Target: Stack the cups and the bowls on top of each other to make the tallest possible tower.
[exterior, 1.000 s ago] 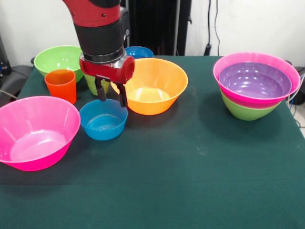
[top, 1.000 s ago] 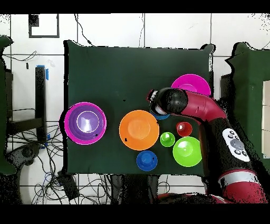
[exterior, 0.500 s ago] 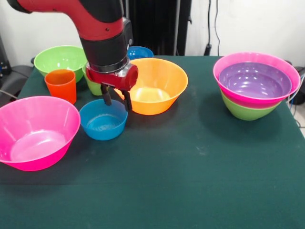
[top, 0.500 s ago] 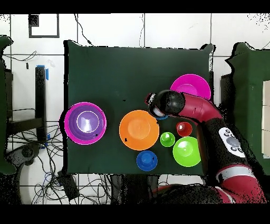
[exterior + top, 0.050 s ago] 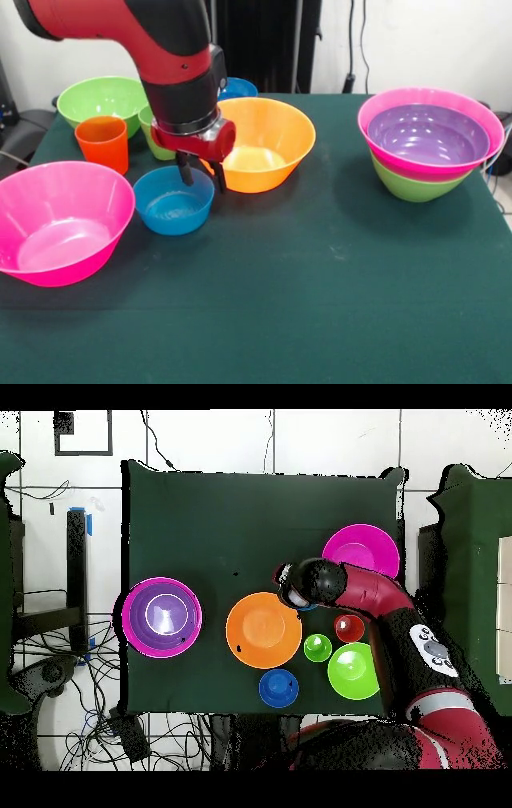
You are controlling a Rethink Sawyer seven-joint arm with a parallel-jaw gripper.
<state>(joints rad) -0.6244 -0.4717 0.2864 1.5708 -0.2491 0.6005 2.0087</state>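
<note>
Front view: the gripper (image 5: pixel 201 174) has been lowered over the last second, fingers spread, straddling the right rim of the blue bowl (image 5: pixel 173 201), so a grab looks close. The tower (image 5: pixel 430 141) sits well off to one side. Overhead, the blue bowl is mostly hidden under the arm.

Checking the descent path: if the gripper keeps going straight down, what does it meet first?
Probably the near blue bowl: the gripper, jaws open, hangs over its rim on the orange bowl's side. Depth is unclear.
</note>
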